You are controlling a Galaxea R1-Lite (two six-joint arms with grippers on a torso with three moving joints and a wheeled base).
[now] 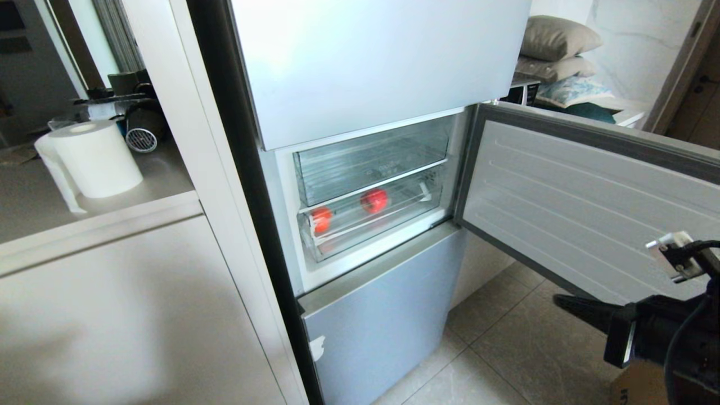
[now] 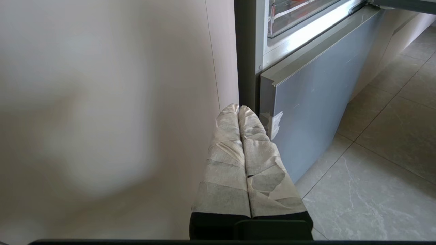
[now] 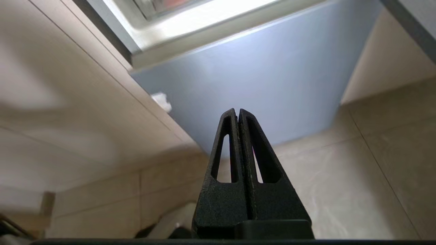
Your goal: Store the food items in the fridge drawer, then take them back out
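Both food items are seen lying inside the lower wide, shallow drawer of clear plastic (image 1: 371,216), which appears pushed in behind the open grey-lined fridge door (image 1: 585,197). The storing half of the task is therefore judged done; the taking out is judged still to be done, and the drawer would have to be pulled forward first.

The orange-red round item (image 1: 321,219) rests near the drawer's left end, close behind its front edge. The deeper red round item (image 1: 374,200) lies further back and toward the middle, apart from the first. Which of them is ribbed cannot be told through the plastic. The upper clear plastic drawer (image 1: 371,163) seems to hold nothing, though reflections make this uncertain.

The right gripper (image 1: 562,302) is held low at the right, above the tiled floor (image 1: 506,337) and well apart from the drawers; its black fingers (image 3: 224,177) are pressed together with nothing between them. The left gripper (image 2: 238,109) is parked beside the pale cabinet side (image 2: 102,102), near the frosted pale-blue lower door panel (image 2: 313,102); its tape-wrapped fingers (image 2: 226,163) are likewise pressed together and hold nothing.

A roll of white paper (image 1: 95,157) stands on the tabletop (image 1: 163,174) to the left of the fridge.
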